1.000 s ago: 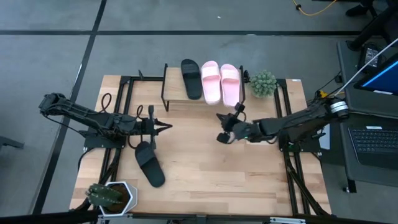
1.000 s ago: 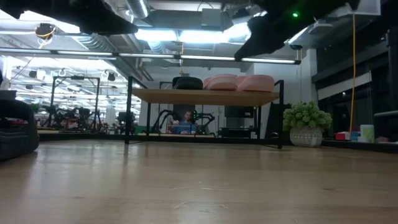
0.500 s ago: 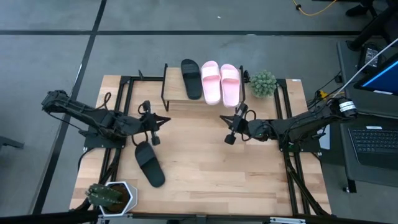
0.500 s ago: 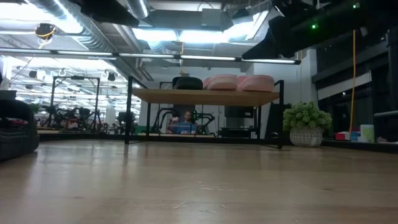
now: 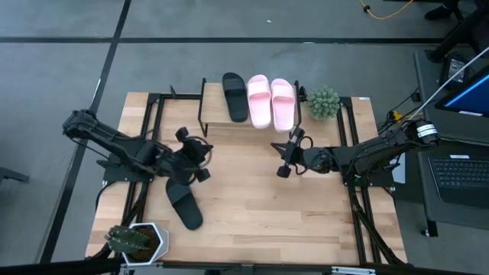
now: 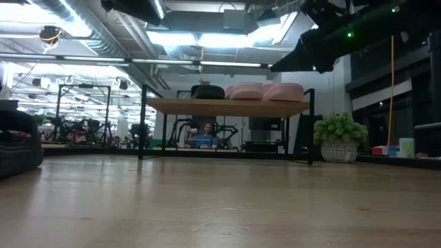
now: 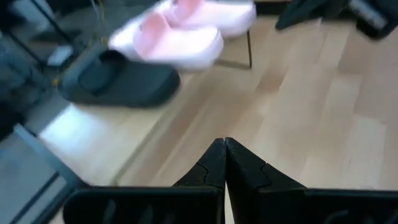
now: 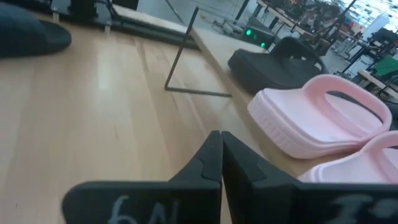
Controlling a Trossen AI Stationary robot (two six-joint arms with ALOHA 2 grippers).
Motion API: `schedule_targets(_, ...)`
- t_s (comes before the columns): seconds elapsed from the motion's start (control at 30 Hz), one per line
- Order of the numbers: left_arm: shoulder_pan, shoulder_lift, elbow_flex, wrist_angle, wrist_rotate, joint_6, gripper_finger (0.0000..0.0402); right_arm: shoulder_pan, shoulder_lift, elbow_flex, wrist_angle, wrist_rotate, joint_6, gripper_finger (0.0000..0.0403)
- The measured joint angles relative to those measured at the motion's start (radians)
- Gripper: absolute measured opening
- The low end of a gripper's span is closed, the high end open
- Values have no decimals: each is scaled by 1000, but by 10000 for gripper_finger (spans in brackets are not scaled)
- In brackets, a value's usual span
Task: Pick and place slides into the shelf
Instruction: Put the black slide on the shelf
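The shelf point(image 5: 229, 122) stands at the table's far edge. On its light top board lie one black slide point(image 5: 235, 97) and two pale pink slides point(image 5: 258, 100) point(image 5: 283, 104), soles down. The second black slide point(image 5: 184, 200) lies flat on the tabletop, near left. My left gripper point(image 5: 199, 155) hovers shut above the table just beyond that slide's far end; in its wrist view the fingers point(image 7: 224, 149) meet. My right gripper point(image 5: 281, 156) hangs shut over the table's middle right, in front of the shelf, fingers point(image 8: 221, 143) together.
A green potted plant point(image 5: 323, 103) stands right of the shelf, and a cactus pot point(image 5: 136, 239) sits at the near left corner. Bare wood lies between the two grippers and toward the near edge. Black frame rails run along both sides of the table.
My left gripper has risen a little and its wrist has turned. My right gripper drew back slightly toward the table's right edge, then held still. The slides have not moved.
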Motion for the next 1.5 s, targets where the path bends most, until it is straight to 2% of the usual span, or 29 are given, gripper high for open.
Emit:
schedule_targets(0.17,0,128,119,-271,106,-260,0,0,0,0,-69,0,0,5)
schedule_targets(0.3,-7,228,201,-483,237,-484,0,-3,0,0,-120,-1,-1,5)
schedule_targets(0.5,-76,374,355,-658,424,-689,0,-45,0,0,-143,0,-1,5)
schedule_targets(0.7,-193,487,513,-774,468,-860,0,-91,0,0,-143,-2,0,5)
schedule_targets(0.83,-260,556,572,-863,499,-1001,0,-107,0,0,-143,-30,4,5)
schedule_targets(1.0,-284,617,574,-865,554,-1034,0,-124,0,0,-143,-129,4,5)
schedule_targets(1.23,-269,670,574,-864,579,-1034,0,-134,0,0,-153,-133,5,5)
schedule_targets(1.5,-273,675,573,-864,623,-1038,0,-134,0,0,-173,-133,4,5)
